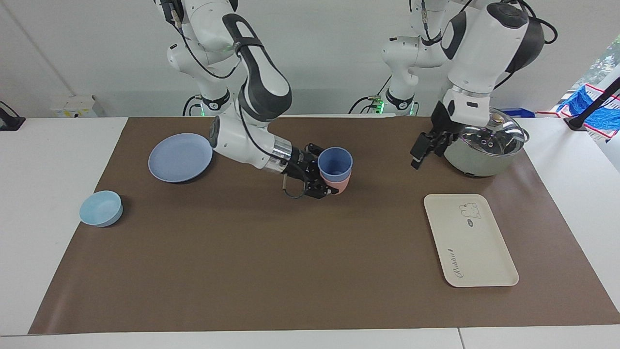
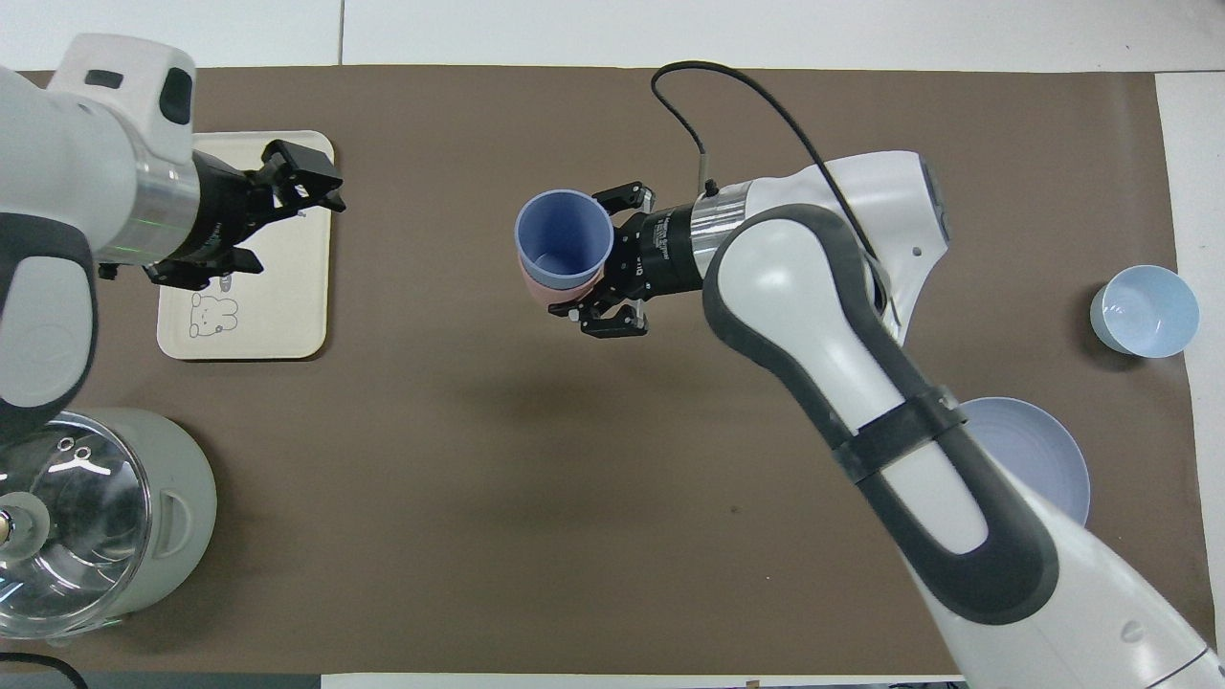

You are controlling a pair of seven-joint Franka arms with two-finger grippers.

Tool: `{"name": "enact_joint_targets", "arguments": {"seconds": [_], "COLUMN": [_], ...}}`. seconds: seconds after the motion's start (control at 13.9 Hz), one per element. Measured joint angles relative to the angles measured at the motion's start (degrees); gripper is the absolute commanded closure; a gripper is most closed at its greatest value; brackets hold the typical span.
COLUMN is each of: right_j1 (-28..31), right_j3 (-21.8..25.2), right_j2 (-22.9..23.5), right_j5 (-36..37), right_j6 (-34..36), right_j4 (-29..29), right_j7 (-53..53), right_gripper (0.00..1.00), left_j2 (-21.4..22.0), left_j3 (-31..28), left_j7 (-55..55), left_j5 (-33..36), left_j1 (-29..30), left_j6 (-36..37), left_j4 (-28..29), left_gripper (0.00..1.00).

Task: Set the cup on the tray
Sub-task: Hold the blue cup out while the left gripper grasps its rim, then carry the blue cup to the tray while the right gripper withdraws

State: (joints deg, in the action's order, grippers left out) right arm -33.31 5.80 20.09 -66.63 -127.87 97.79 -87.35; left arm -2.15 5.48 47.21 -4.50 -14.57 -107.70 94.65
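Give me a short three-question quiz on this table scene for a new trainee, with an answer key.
1. True or false: the periwinkle-blue plastic tumbler already stands on the cream-white rectangular plastic tray.
2. It is nested in: A pink plastic tumbler; B light-blue bowl; C round blue plate?
3. Which gripper holds the stack?
Key: 1 false; 2 A; 3 the right gripper, above the brown mat's middle; the left gripper moves, open, toward the stack.

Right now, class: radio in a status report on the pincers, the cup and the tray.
Right pincer shut on stacked cups: blue cup nested in pink cup, mid-table. Left pincer open, moving toward the cups. Tray bare, path clear.
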Motion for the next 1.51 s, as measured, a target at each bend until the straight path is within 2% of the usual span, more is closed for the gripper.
{"name": "enact_joint_targets", "arguments": {"seconds": [0.29,0.65,0.86,0.94,1.01,1.08,1.15,1.22,1.51], "right_j1": [-3.61,-3.82,-3.84,-3.84,-3.88,-4.06,-4.44,-4.83,-5.14], "right_j3": [0.04,0.28,0.28,0.27,0.25,0.24,0.23,0.22,0.58], "right_j2": [-0.02,-0.03,-0.04,-0.04,-0.05,-0.05,-0.05,-0.04,-0.05], "right_j5": [-0.02,-1.16,-1.21,-1.21,-1.21,-1.22,-1.22,-1.22,-1.22], "right_j6": [-5.35,-6.10,-6.15,-6.43,-7.09,-7.62,-8.22,-8.68,-9.61], "right_j4": [1.44,1.58,1.60,1.60,1.61,1.62,1.67,1.72,2.01], "right_j7": [-0.81,-1.12,-1.12,-1.12,-1.12,-1.12,-1.12,-1.12,-1.13], "right_gripper": [1.00,1.00,1.00,1.00,1.00,1.00,1.00,1.00,1.00], "left_j2": [0.16,0.37,-0.14,-0.57,-1.11,-1.80,-2.45,-3.00,-3.41], "left_j3": [0.02,0.23,0.25,0.26,0.25,0.26,0.26,0.26,0.10], "left_j7": [1.45,1.46,1.46,1.46,1.46,1.46,1.46,1.46,1.97], "left_j5": [0.00,0.00,0.00,0.00,0.00,0.00,0.00,0.00,0.11], "left_j1": [-2.38,-7.18,-9.00,-9.31,-9.56,-9.89,-10.19,-10.40,-10.42], "left_j6": [0.92,1.55,1.12,0.53,0.04,-0.37,-0.59,-0.69,-0.63], "left_j4": [-0.58,-0.27,0.11,0.28,0.34,0.39,0.41,0.41,0.39], "left_gripper": [0.00,0.13,0.25,0.30,0.41,0.63,0.90,1.00,1.00]}}
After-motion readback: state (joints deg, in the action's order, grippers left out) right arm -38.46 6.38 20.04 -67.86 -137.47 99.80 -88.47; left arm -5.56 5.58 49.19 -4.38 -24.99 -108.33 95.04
